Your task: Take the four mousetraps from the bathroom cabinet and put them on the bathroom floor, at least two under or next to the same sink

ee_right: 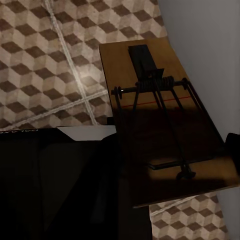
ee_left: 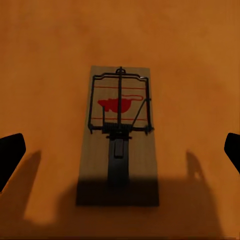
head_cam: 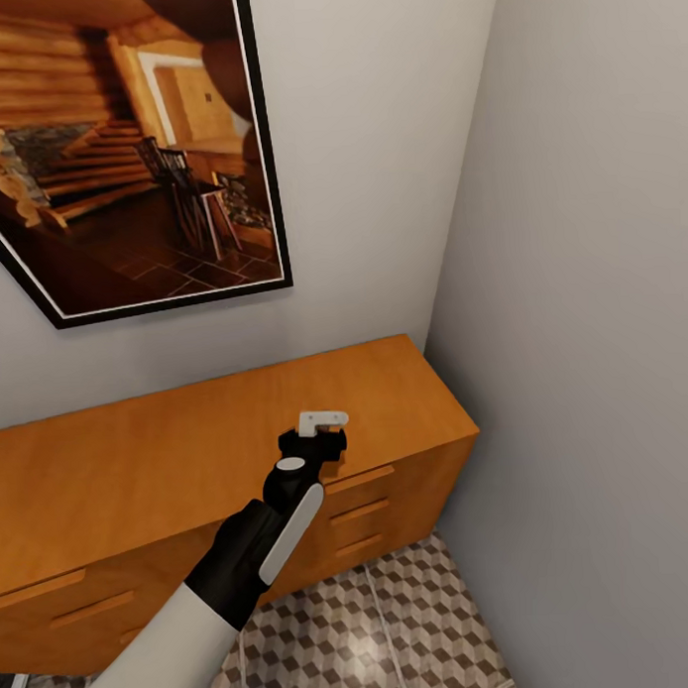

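A mousetrap, a flat wooden board with dark wire and a red mark, lies on the orange cabinet top in the left wrist view. My left gripper hovers over the cabinet's right end, and in the head view it hides that trap. It is open, with one black fingertip on each side of the trap and well apart from it. In the right wrist view, a second mousetrap hangs above the cube-patterned bathroom floor. My right gripper is shut on it, one finger showing at its edge.
The cabinet stands in a corner, with a grey wall just past its right end and a framed picture above it. Bar handles line its front. Patterned floor lies in front of it.
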